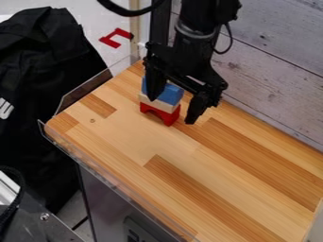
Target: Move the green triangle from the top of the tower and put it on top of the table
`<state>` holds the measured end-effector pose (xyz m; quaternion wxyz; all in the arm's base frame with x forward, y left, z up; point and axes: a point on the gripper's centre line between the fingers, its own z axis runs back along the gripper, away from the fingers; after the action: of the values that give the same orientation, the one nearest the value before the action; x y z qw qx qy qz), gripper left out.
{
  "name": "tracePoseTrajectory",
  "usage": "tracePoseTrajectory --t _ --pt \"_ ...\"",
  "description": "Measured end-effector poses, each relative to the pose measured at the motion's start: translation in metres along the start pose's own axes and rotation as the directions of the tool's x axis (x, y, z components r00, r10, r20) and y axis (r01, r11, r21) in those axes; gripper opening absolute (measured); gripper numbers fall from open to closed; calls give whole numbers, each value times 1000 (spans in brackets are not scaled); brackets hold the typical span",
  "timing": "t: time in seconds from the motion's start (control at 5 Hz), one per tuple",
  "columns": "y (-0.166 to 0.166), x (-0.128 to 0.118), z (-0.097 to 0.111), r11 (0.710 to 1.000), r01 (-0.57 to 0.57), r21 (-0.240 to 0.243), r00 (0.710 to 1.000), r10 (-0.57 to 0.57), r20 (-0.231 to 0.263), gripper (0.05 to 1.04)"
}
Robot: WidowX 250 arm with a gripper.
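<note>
claw [171, 111]: finger ends apart; one overlaps the tower's front in view, the other lies towards four o'clock of it. Contact cannot be told.
tower [172, 97]: upright at eleven o'clock on the table [135, 137]; red arch [168, 117] lowest, plain block [157, 103] over it, blue block [170, 92] the highest level made out.
triangle: position cannot be confirmed; claw obstructs part of the tower's upper end.
risk, grip: closing at this height could clamp the blue block instead of the triangle; cause, finger ends set low.
risk, topple: a sideways finger knock could tip the stack; cause, loose blocks on a narrow, arched foot.
risk, placing: a release too high could let the triangle tumble; cause, sloping faces.
containers: none identified. Clear guard [80, 91] edges the table from seven through eleven o'clock; tower stands inside that line.
</note>
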<state>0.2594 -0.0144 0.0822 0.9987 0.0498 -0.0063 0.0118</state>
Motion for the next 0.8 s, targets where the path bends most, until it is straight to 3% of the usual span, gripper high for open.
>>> tracePoseTrajectory --t 0.2,0.4,0.6,0.8 --pt "0 -4 -7 1000 2 3 1000 -2 -30 998" --pt "8 4 5 1000 -22 21 999 22 -26 998" --pt "27 11 29 997 -78 24 996 77 43 998" --pt "41 14 40 995 -103 2 991 102 83 998"
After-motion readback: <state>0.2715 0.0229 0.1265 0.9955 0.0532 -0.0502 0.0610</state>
